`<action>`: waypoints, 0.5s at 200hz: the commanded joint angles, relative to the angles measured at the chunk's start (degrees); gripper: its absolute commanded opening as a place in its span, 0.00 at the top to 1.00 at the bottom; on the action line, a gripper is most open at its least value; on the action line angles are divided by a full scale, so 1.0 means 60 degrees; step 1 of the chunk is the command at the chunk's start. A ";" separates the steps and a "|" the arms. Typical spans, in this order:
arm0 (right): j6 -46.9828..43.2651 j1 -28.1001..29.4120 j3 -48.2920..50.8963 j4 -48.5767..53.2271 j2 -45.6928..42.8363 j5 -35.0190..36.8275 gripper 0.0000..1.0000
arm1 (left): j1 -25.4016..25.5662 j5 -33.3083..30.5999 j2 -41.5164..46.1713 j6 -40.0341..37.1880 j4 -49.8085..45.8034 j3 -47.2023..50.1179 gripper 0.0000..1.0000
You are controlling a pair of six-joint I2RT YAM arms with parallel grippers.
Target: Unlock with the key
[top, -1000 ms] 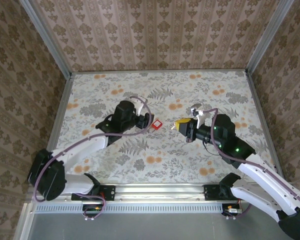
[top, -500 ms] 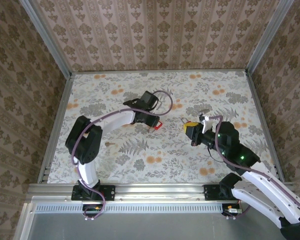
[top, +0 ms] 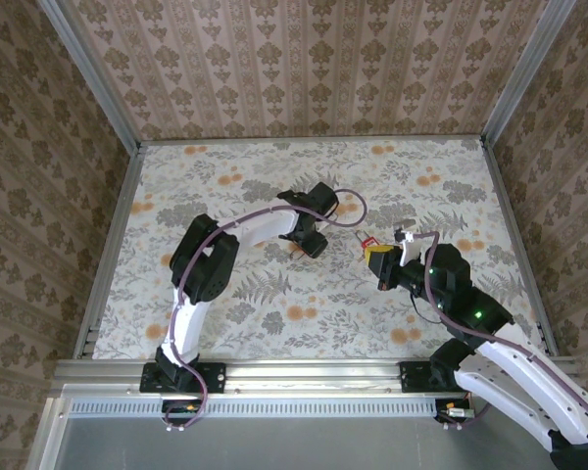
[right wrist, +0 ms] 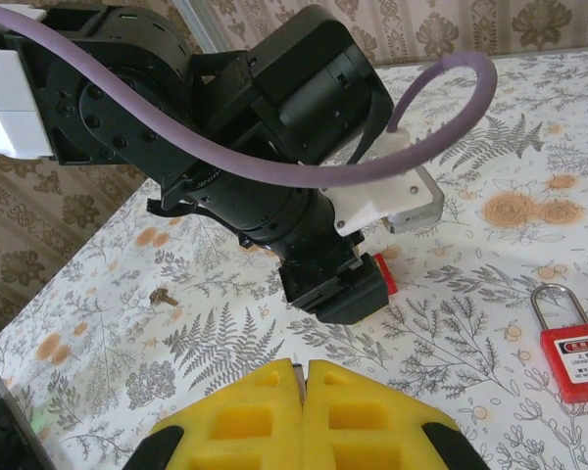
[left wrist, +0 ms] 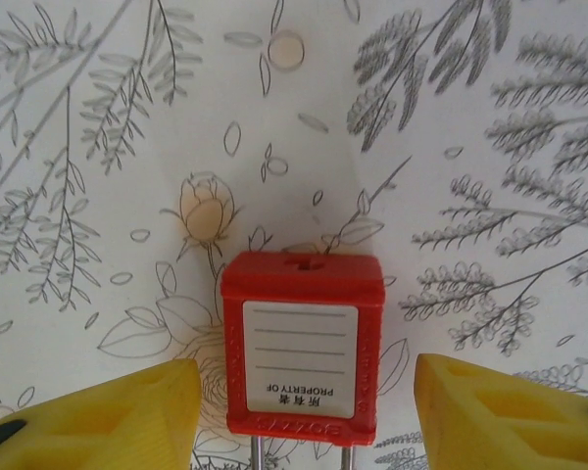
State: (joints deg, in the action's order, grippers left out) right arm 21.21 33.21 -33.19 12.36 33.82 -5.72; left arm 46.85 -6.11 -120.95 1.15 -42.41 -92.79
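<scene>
One floral tabletop (top: pixel 225 186) underlies all; over it the left hand (left wrist: pixel 306 403) stands open, yellow fingers (left wrist: pixel 127 416) either side of a red padlock (left wrist: pixel 302 333), not touching it; the right hand (right wrist: pixel 304 377) is closed on a thin metal thing, a second red padlock (right wrist: pixel 573 360) lying near it

Left arm (top: pixel 245 227) stretched far forward, forearm swung right across centre, wrist bent back down. Left gripper (top: pixel 311 242) facing down, yellow fingers (left wrist: pixel 127 416) spread wide. Right arm (top: pixel 470 313) reaching forward-left, well above the table. Right gripper (top: pixel 377 258) closed, pads (right wrist: pixel 245 416) pressed on a thin metal thing.
</scene>
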 commanded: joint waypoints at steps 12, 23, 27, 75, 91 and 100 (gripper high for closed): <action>0.0028 0.0027 0.0184 0.0093 -0.0159 0.0207 0.97 | -0.0125 -0.0203 -0.0173 -0.0322 -0.0681 -0.0478 0.40; 0.0039 0.0031 0.0200 0.0055 -0.0145 0.0182 0.97 | -0.0126 -0.0112 -0.0290 -0.0349 -0.0797 -0.0562 0.41; 0.0033 0.0027 0.0200 0.0050 -0.0159 0.0203 0.97 | -0.0118 -0.0052 -0.0346 -0.0363 -0.0831 -0.0586 0.41; 0.0014 0.0031 0.0199 0.0014 -0.0145 0.0213 0.96 | -0.0119 0.0146 -0.0621 -0.0353 -0.0830 -0.0601 0.44; 0.0000 0.0031 0.0156 0.0017 -0.0133 0.0209 0.96 | -0.0118 0.0198 -0.0643 -0.0295 -0.0812 -0.0589 0.46; -0.0018 0.0031 0.0141 0.0028 -0.0130 0.0198 0.96 | -0.0118 0.0198 -0.0629 -0.0257 -0.0825 -0.0573 0.50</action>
State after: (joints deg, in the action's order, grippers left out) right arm 21.19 33.21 -32.40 12.45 33.69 -5.72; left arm 46.37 -5.58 -124.51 -0.05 -45.43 -95.68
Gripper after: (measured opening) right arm 0.053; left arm 0.539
